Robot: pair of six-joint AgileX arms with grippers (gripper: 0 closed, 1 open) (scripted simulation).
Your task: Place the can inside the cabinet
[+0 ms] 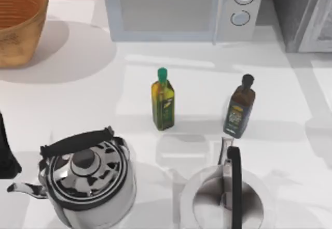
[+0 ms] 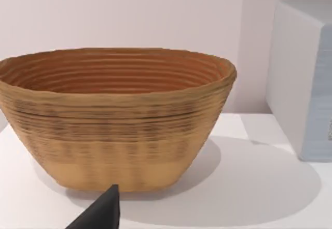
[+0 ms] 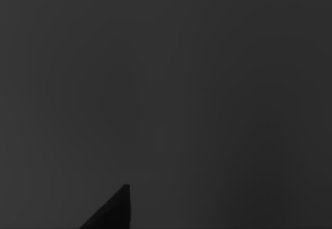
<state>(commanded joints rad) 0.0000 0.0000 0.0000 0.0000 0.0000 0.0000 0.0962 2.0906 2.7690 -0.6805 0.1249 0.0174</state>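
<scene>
Looks down on a white desk point(image 1: 78, 94) crowded with kitchen things. At the far left corner, a round woven wicker basket point(image 1: 18, 24), tan outside and orange-brown inside, standing upright. Along the far edge near the middle, a pale boxy microwave point(image 1: 181, 9) with two round dials on its right side. At the far right corner, a grey cabinet point(image 1: 303, 11), partly cut off by the frame, just beside the microwave.

Near the middle of the desk, a yellow-green glass oil bottle with a green cap point(image 1: 163, 100), upright. To its right and apart from it, a dark brown bottle with a black cap and a blue-and-yellow label point(image 1: 240, 107), also upright.

Along the near edge, left of centre, a shiny steel kettle with a black arched handle point(image 1: 85, 180), spout pointing to the left edge. Right of it, a second polished steel kettle with a straight black handle point(image 1: 223, 198), partly cut off by the near edge.

At the left edge, the black left arm point(image 1: 6, 151), close to the first kettle's spout. From its wrist, a black tip of the left gripper point(image 2: 104, 213) before the basket, holding nothing visible; impossible to tell how far its jaws stand apart.

Right wrist view dark; no telling the state of the right gripper point(image 3: 111, 211).
</scene>
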